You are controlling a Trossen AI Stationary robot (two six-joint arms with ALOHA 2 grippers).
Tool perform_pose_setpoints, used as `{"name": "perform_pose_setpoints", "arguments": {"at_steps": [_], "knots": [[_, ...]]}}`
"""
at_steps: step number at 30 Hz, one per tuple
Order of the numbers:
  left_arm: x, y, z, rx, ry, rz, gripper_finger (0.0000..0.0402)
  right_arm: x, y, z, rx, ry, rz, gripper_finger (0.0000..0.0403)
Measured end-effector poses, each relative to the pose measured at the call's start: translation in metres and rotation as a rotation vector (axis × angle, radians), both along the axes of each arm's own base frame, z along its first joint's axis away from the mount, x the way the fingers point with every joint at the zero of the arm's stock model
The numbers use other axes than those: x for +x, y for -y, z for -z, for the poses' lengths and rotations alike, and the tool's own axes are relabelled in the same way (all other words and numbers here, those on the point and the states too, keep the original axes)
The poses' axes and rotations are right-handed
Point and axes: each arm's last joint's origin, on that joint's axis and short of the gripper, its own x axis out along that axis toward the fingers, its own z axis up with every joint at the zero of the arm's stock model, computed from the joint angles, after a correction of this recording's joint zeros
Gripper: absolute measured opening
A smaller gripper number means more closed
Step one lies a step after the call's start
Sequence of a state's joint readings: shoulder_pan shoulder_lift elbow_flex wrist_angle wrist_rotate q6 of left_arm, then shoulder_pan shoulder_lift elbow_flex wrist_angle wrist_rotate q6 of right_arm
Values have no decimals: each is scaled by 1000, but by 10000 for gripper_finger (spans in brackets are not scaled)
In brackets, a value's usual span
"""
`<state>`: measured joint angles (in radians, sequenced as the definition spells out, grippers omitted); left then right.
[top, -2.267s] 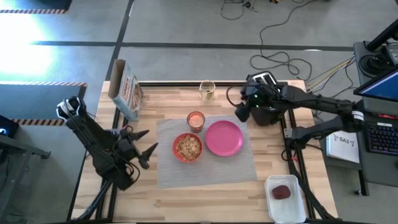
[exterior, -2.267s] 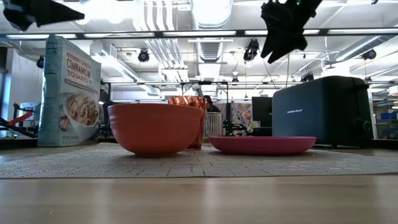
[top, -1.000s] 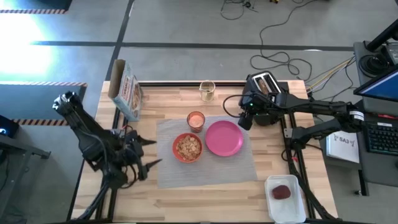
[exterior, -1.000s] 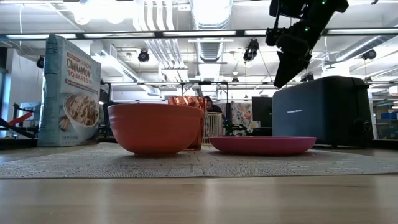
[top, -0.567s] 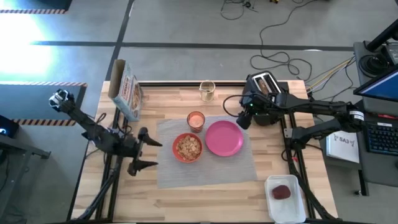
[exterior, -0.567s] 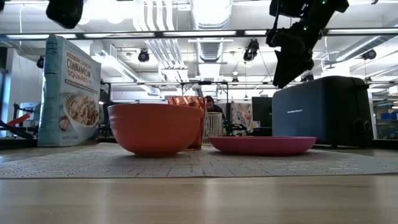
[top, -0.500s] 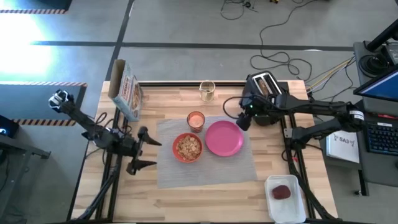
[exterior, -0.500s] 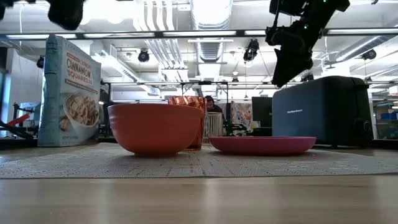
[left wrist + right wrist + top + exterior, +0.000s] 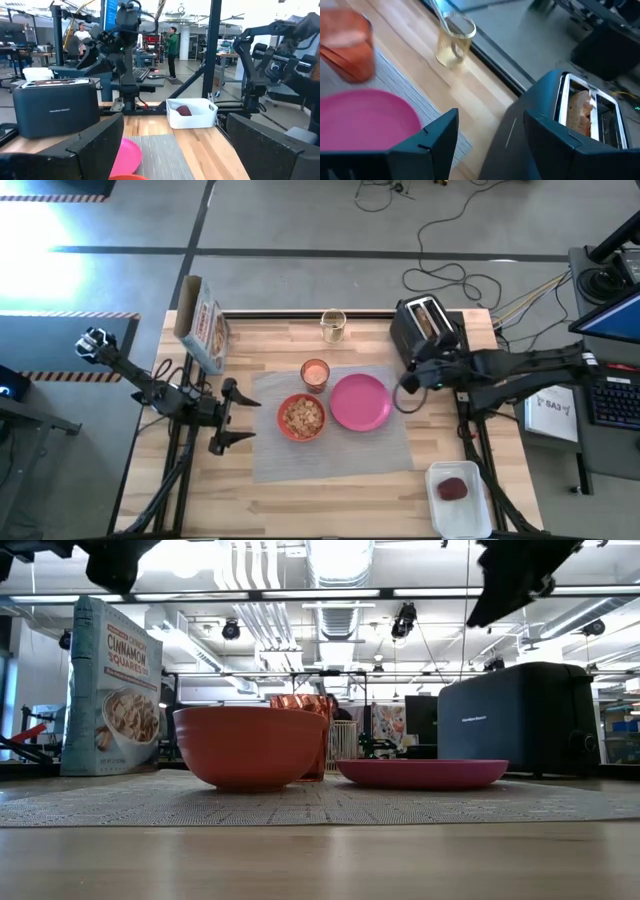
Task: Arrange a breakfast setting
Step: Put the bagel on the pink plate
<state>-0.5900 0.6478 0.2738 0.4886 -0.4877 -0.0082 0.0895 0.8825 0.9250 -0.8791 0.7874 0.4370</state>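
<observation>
The grey placemat [image 9: 335, 455] lies mid-table. On it rest the pink plate [image 9: 360, 402], the red-orange bowl [image 9: 301, 417] holding cereal, and the orange cup [image 9: 315, 373]. A brown toast slice [image 9: 580, 111] stands in a slot of the black toaster [image 9: 425, 325]. The dark-red item [image 9: 452, 489] lies in a white tub [image 9: 470, 515] at the near right. My right gripper [image 9: 408, 388] hovers open and empty between the plate and the toaster. My left gripper [image 9: 234, 423] hovers open and empty left of the bowl, facing the table's right edge.
A cereal box [image 9: 203, 330] stands at the far left. A clear glass [image 9: 332, 326] with a thin handle sticking out of it stands at the far edge behind the cup. People stand in the room beyond the table in the left wrist view [image 9: 172, 47].
My right gripper has gone from the toaster's left side toward the near edge, and now hangs beside the plate's right rim. My left gripper has shifted slightly toward the near edge and turned toward the bowl. Nothing on the table has moved.
</observation>
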Motion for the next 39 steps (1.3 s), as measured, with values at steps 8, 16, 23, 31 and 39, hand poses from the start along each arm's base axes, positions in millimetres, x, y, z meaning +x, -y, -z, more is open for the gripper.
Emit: {"name": "perform_pose_setpoints", "arguments": {"at_steps": [8, 16, 23, 31, 39], "knots": [[7, 5, 7, 27, -53, 1, 337, -23, -2, 24, 107, 112, 29, 210], [11, 7, 1, 121, -38, -8, 337, -24, -4, 44, 285, 178, 113, 210], [13, 9, -16, 126, -2, -13, 337, -22, -4, 45, 324, 223, 169, 210], [15, 10, -14, 130, -71, -7, 336, -22, -3, 45, 316, 266, 220, 210], [19, 13, -16, 52, -84, -1, 336, -17, -5, 47, 355, 246, 190, 210]]}}
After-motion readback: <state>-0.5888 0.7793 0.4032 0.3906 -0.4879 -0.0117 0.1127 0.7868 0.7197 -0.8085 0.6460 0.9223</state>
